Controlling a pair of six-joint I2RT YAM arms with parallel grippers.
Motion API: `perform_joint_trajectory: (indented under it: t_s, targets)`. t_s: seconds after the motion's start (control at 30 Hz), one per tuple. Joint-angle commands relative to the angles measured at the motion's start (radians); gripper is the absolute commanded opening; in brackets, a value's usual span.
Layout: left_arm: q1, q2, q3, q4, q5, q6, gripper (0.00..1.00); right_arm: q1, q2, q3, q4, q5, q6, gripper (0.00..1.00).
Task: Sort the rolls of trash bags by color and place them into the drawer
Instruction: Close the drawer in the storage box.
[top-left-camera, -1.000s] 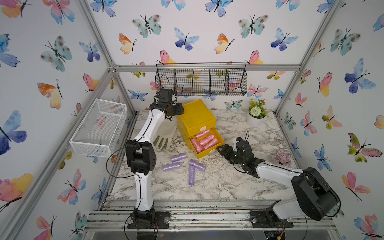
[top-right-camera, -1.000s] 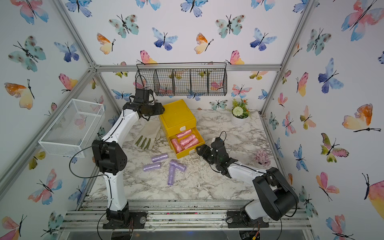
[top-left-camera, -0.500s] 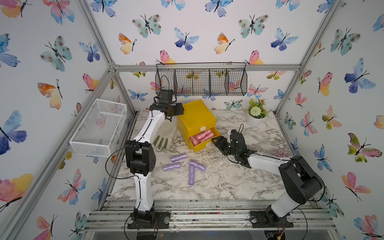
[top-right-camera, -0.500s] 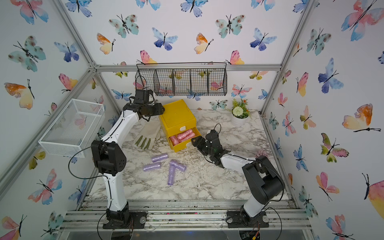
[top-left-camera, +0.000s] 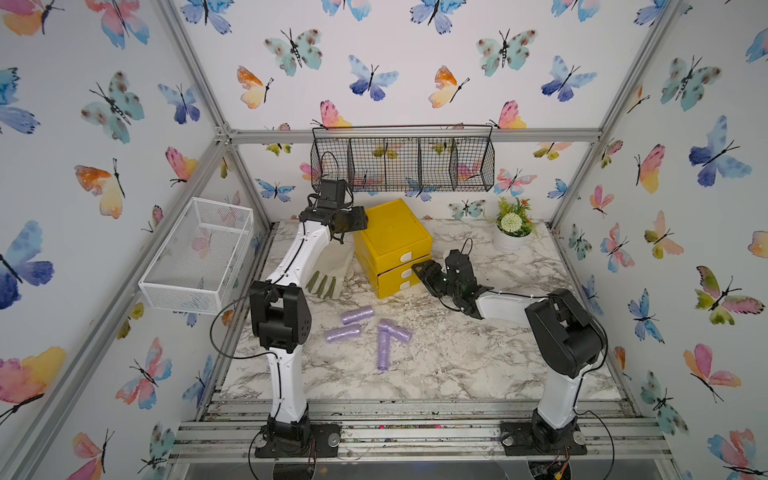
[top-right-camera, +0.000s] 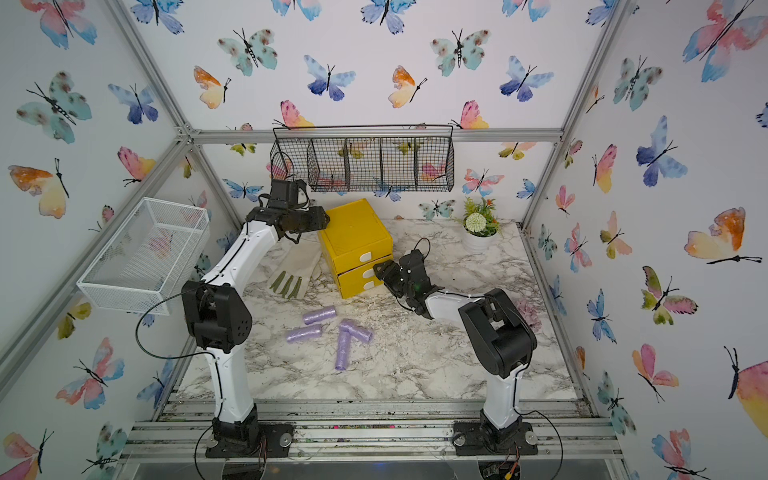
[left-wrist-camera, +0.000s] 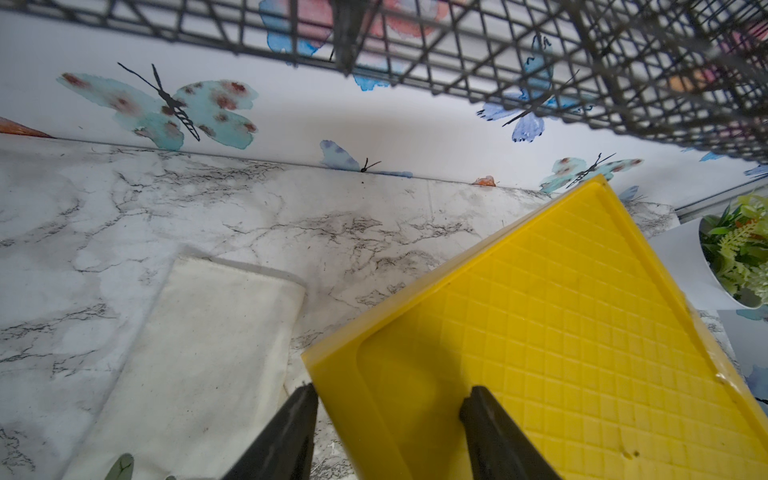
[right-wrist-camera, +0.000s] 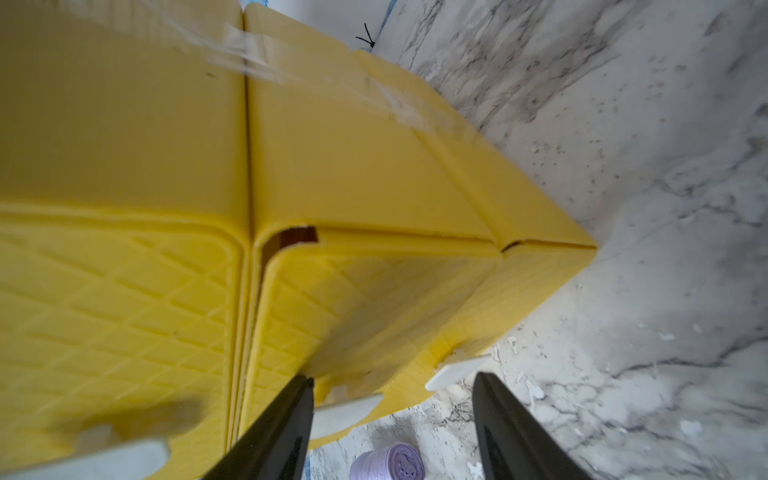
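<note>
- Pushing the middle drawer (top-left-camera: 400, 272) home is what my right pincer (top-left-camera: 420, 271) is still doing. A second ago that drawer of the yellow cabinet (top-left-camera: 392, 239) stood pulled out with pink rolls lying in it. Now it is nearly shut in both top views.
- In its wrist view the right pincer (right-wrist-camera: 392, 378) is spread. One finger rests against the drawer front beside the white handle tabs, and it pinches nothing.
- My left pincer (left-wrist-camera: 390, 390) has not shifted. It is spread as well, straddling the cabinet's top corner on the side where the glove (top-left-camera: 334, 272) lies. I cannot tell whether it actually presses on the plastic.
- The pink rolls are now out of sight inside the cabinet, so I judge that colour sorted.
- Four purple rolls (top-left-camera: 356, 315) are still loose on the desk (top-left-camera: 457, 365), in front of the cabinet and well apart from it. Two of them touch in an L shape.
- No green roll shows anywhere, and I cannot tell whether any sits in another drawer.
- I reckon the next job is opening a fresh drawer for the purple ones. The right pincer is already at the handles, and the cabinet may slide when pulled, so the left brace matters.
</note>
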Motion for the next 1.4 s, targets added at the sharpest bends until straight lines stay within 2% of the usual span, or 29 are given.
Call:
perform_joint_trajectory:
  t_s: [0.0, 0.27, 0.4, 0.47, 0.6, 0.67, 0.97, 1.17, 1.37]
  targets:
    - [-0.040, 0.035, -0.042, -0.116, 0.044, 0.023, 0.59, -0.003, 0.025, 0.043, 0.023, 0.004, 0.004, 0.66]
    - [-0.044, 0.015, -0.063, -0.116, 0.049, 0.030, 0.60, -0.003, 0.059, 0.059, 0.039, -0.018, 0.014, 0.66]
    - [-0.044, 0.000, -0.073, -0.115, 0.043, 0.028, 0.62, -0.003, -0.015, 0.022, -0.001, 0.000, 0.011, 0.66]
    - [-0.044, -0.004, -0.073, -0.114, 0.043, 0.027, 0.62, -0.003, -0.078, 0.006, -0.085, 0.031, 0.020, 0.66]
    - [-0.043, -0.009, -0.072, -0.116, 0.039, 0.024, 0.63, -0.002, -0.157, 0.090, -0.401, 0.103, 0.025, 0.72]
    - [-0.044, -0.011, -0.073, -0.116, 0.037, 0.022, 0.63, -0.003, -0.174, 0.105, -0.467, 0.096, 0.037, 0.72]
    - [-0.044, -0.028, -0.079, -0.116, 0.032, 0.016, 0.64, 0.009, -0.178, -0.034, -0.331, -0.004, 0.192, 0.70]
    - [-0.044, -0.027, -0.081, -0.115, 0.039, 0.013, 0.64, 0.030, -0.084, 0.040, -0.344, -0.025, 0.185, 0.69]
    - [-0.044, -0.028, -0.084, -0.114, 0.040, 0.012, 0.64, 0.042, -0.001, 0.079, -0.303, -0.037, 0.236, 0.68]
